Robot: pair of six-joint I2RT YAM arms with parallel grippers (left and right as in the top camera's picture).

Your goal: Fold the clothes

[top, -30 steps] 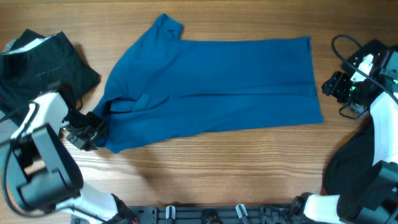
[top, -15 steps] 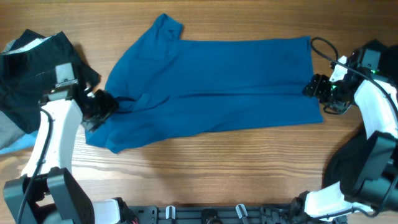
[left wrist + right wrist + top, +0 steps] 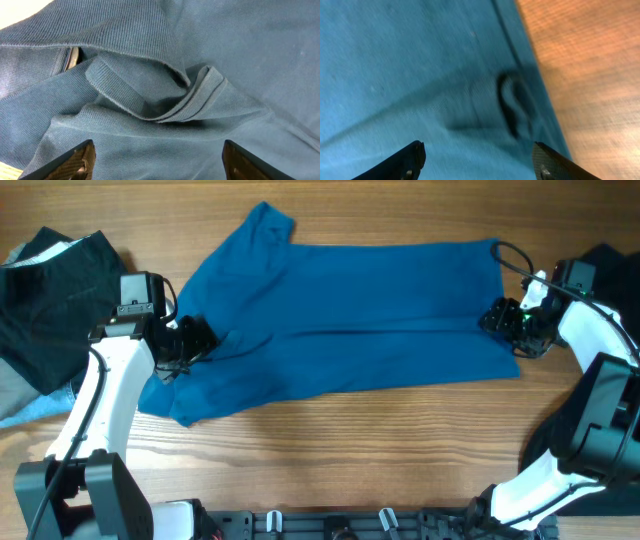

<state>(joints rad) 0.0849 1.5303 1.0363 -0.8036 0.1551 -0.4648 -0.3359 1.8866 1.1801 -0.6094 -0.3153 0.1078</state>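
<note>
**Item 1.** Large royal-blue knit short-sleeved shirt [image 3: 350,320]. Lies spread across the middle of the light-brown wood-grain table [image 3: 330,440], long axis side to side. Body is mostly flat, and one sleeve pokes out at the far edge. The ribbed blue collar and placket [image 3: 165,102] are bunched and twisted at the L end, so that end prob. needs smoothing before any fold will sit clean.

**Item 2.** Left gripper [image 3: 192,340]. Sits over the collar bunch. In the wrist view its two dark fingers [image 3: 82,159] are spread wide, with fabric under and between them and nothing pinched. Placement looks like a reach for the rumpled bit.

**Item 3.** Right gripper [image 3: 503,320]. At the opposite end, on the hem side, just inside the shirt's edge. Fingers are also apart and grip nothing. A small dark curl [image 3: 511,105] shows on the cloth near the hem; can't tell what it is.

**Item 4.** Crumpled black fabric garment [image 3: 60,290]. Heaped at the far L corner, apart from the shirt, not yet handled.

**Status.** One arm at each end suggests a two-point grab to stretch or fold. Folding not begun, by the look of it.
</note>
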